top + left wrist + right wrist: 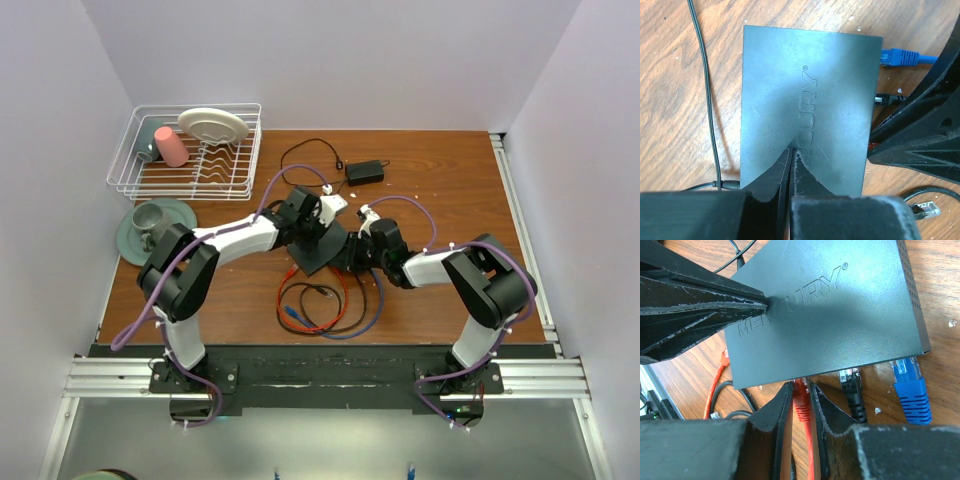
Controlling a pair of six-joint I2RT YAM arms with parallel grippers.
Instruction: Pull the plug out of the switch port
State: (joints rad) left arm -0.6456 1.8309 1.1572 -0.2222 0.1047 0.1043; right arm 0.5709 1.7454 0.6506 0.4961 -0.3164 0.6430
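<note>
Currently, right gripper (800, 386) clamped red plastic plug (801, 410) at edge of thin matte-black switch box (840, 315); left gripper (791, 156), fingers together, pinned its top. Straight, level pull judged best.

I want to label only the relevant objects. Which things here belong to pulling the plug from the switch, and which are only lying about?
Job: switch; red plug, between the fingers of the right end effector; left end effector, tip on the switch.
Lying about: power brick, dish rack, pink cup, plate, green mug.
</note>
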